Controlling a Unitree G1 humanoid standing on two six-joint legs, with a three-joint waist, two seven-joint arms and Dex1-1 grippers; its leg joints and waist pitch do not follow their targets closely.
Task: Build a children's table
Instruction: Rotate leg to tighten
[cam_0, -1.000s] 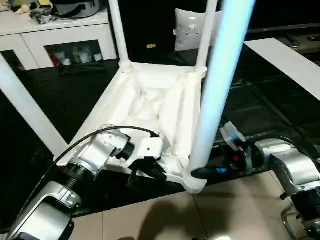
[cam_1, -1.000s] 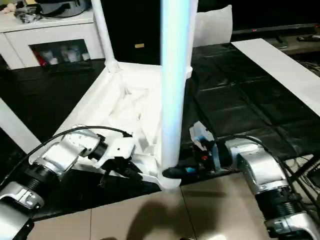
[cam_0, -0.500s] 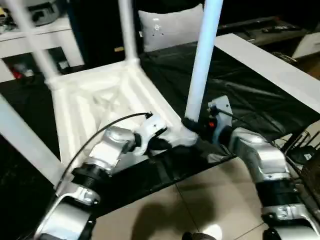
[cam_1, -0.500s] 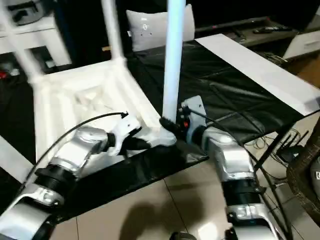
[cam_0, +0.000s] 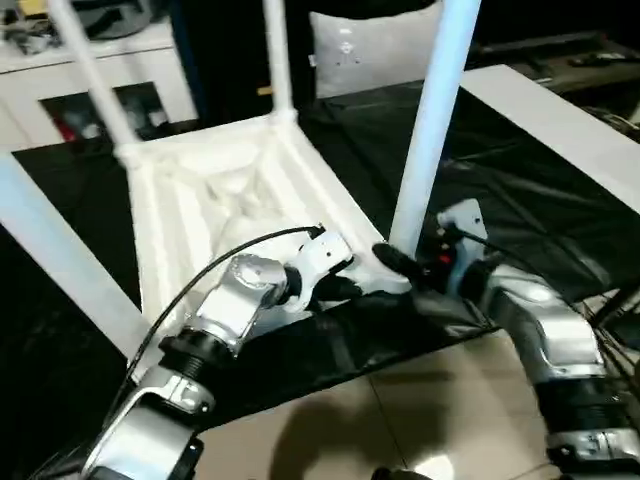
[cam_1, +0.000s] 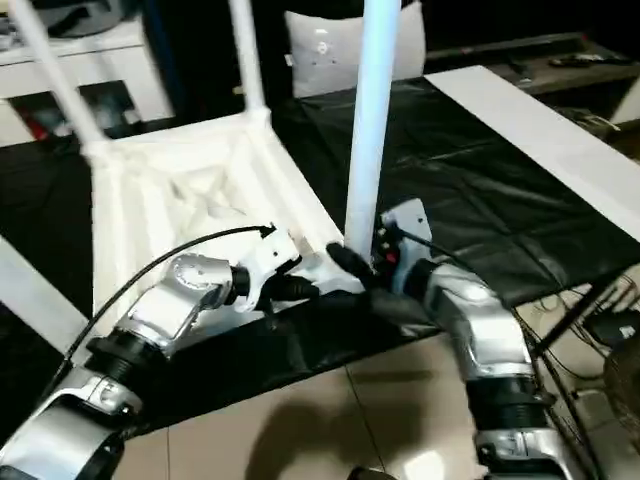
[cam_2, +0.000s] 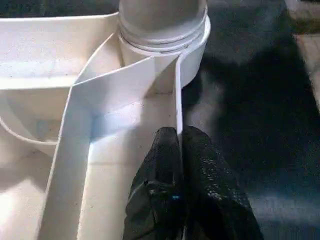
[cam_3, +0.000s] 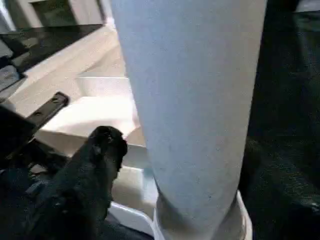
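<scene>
The white children's table lies upside down on a black mat, its ribbed top (cam_0: 215, 190) facing up. Its legs stand in the corner sockets, the nearest leg (cam_0: 435, 120) at the near right corner. My left gripper (cam_2: 179, 140) is shut on the thin rim wall of the top, just short of that corner socket (cam_2: 165, 35). My right gripper (cam_0: 395, 262) is at the base of the same leg (cam_3: 190, 100), open. One black finger (cam_3: 105, 150) stands slightly off the leg's side, and the other finger is hidden behind the leg.
The black mat (cam_0: 520, 200) ends at a tiled floor (cam_0: 400, 420) near me. A white cabinet (cam_0: 100, 60) and a grey cushion (cam_0: 370, 50) stand behind. A long white board (cam_0: 560, 120) lies to the right, with cables and a wire basket (cam_1: 625, 380) on the floor.
The camera has shifted. My right gripper's finger has come off the leg's base. My left gripper keeps its hold on the rim.
</scene>
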